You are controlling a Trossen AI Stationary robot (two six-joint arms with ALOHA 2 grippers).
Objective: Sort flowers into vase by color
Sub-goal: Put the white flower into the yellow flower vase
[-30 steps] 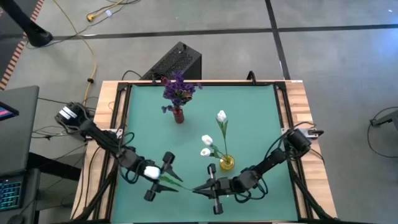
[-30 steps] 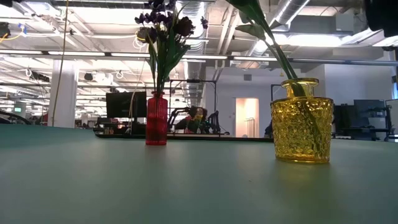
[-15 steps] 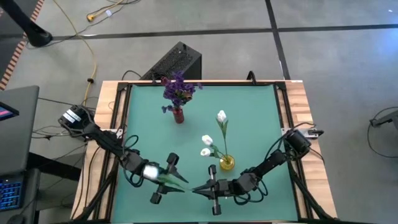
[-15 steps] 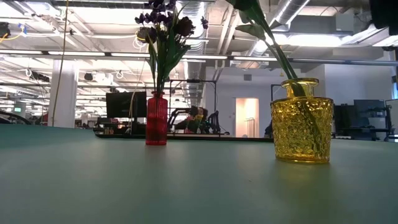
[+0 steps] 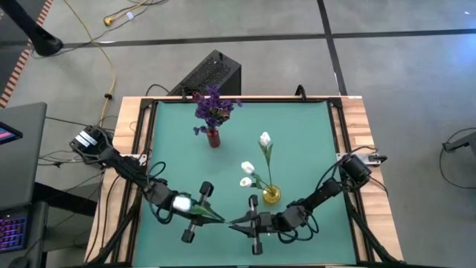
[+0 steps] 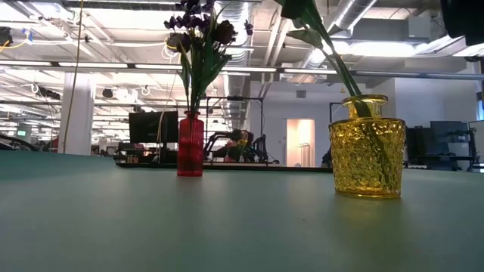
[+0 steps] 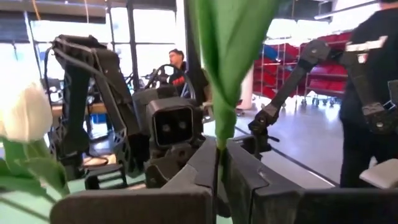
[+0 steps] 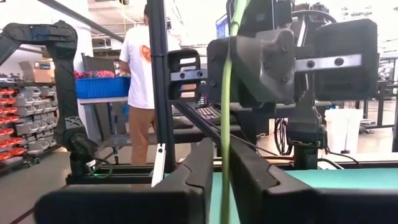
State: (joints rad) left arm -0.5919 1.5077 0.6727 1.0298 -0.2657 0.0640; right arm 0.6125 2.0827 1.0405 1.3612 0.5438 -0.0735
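A flower with a white bud [image 7: 25,112], a broad green leaf [image 7: 230,50] and a thin green stem [image 5: 223,219] stretches between my two grippers near the table's front edge. My left gripper [image 5: 210,216] [image 7: 217,158] is shut on the stem. My right gripper [image 5: 236,223] [image 8: 224,158] faces it, its fingers slightly open on either side of the stem [image 8: 225,112]. A red vase [image 5: 213,138] [image 6: 190,143] holds purple flowers. A yellow vase [image 5: 271,196] [image 6: 367,147] holds white flowers. My left gripper pinches the thin stem [image 7: 217,163] between its two fingers, just below the broad leaf. The fingers come level from the table's left. The leaf and the bud stand above the fingers.
The yellow vase stands just beyond my right gripper, and the red vase is farther back on the green mat [image 5: 312,134]. A black box [image 5: 212,73] sits behind the table. People stand in the room beyond [image 8: 140,68].
My left gripper has moved a little toward the table's right, closer to my right gripper, with the white bud travelling along with it. My right gripper has stayed in place.
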